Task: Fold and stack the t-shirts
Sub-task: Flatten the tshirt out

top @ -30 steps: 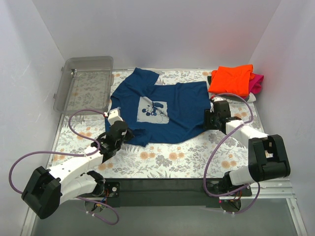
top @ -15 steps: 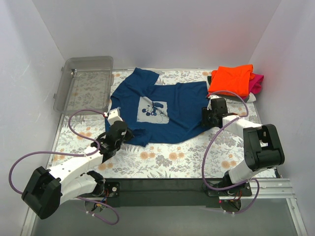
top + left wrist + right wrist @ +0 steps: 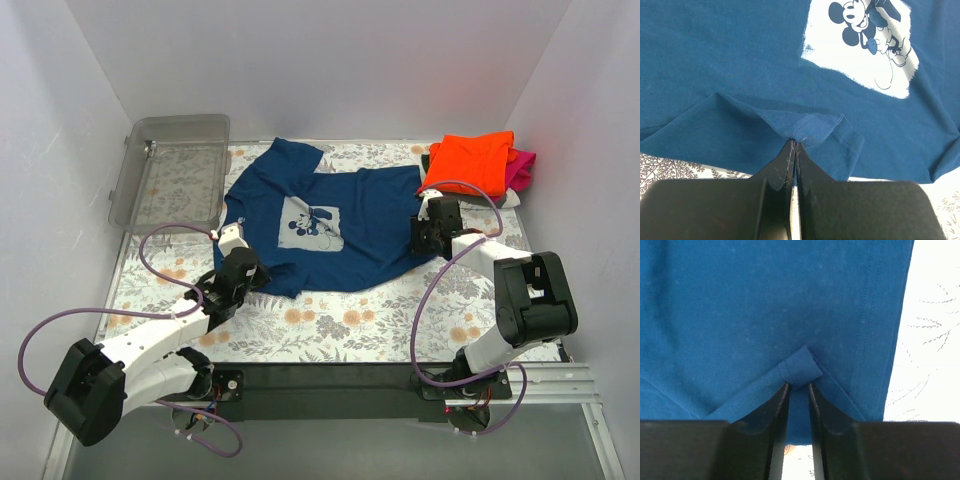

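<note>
Over the last second the right arm has drawn its elbow in and nudged the right gripper point(image 3: 797, 390) a little further along the right-hand edge of the navy t-shirt point(image 3: 330, 225). Its jaws have narrowed from a wider gap to a slim one. In the right wrist view a small tuck of stitched hem now sits between the fingertips, so the pinch looks just made, though perhaps not yet firm. The left gripper point(image 3: 794, 150) has not moved. Its jaws are pressed fully together on a raised fold of the shirt's near-left edge, the cloth tenting up into the tips.

With both edges pinched, the shirt appears ready for its first fold, probably a lift and carry of the near side over the far side. That step has not begun.

The navy t-shirt lies spread face up in the middle of the floral table point(image 3: 340, 325), its cartoon print point(image 3: 860, 45) showing and its collar end toward the far left. It is not flat: the near-left edge is doubled over, and shallow wrinkles run across the body. The folded orange t-shirt point(image 3: 470, 160) sits on the magenta t-shirt point(image 3: 522, 168) at the far right corner, just beyond the right gripper. A clear bin point(image 3: 170, 170) stands at the far left.
</note>
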`<state>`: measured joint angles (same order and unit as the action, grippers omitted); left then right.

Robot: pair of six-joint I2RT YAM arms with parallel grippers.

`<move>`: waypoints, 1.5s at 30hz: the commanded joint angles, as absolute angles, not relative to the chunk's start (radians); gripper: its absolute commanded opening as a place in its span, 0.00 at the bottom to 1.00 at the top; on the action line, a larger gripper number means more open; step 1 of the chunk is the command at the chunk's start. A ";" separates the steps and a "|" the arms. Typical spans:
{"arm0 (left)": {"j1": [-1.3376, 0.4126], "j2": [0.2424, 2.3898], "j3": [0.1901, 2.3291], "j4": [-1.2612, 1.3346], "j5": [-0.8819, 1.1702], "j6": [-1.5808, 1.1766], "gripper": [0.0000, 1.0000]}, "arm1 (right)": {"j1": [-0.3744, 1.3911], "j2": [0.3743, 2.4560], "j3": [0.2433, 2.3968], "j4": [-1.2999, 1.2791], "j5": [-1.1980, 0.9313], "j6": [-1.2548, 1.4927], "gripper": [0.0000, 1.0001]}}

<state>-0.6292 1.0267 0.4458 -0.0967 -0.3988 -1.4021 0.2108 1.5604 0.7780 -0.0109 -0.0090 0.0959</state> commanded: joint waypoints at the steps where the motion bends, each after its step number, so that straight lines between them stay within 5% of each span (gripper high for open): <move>1: -0.620 1.023 0.436 -0.091 -0.388 -1.396 0.00 | 0.215 1.551 0.818 0.038 -0.021 0.071 0.17; 9: -0.620 1.023 0.434 -0.098 -0.383 -1.397 0.00 | 0.215 1.557 0.836 0.026 -0.032 0.089 0.14; 19: -0.618 1.028 0.431 -0.097 -0.373 -1.396 0.00 | 0.213 1.531 0.854 0.015 -0.069 0.179 0.38; 34: -0.615 1.000 0.422 -0.126 -0.393 -1.397 0.00 | 0.215 1.640 0.913 -0.031 -0.052 0.230 0.47; 41: -0.609 0.996 0.420 -0.130 -0.408 -1.396 0.00 | 0.213 1.649 0.920 -0.060 -0.037 0.229 0.41; 45: -0.607 0.994 0.422 -0.127 -0.431 -1.387 0.00 | 0.213 1.661 0.922 -0.063 -0.044 0.222 0.17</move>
<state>-0.6151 1.0168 0.4309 -0.1200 -0.3893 -1.4017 0.2108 1.6466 0.8875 -0.0570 -0.0486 0.2214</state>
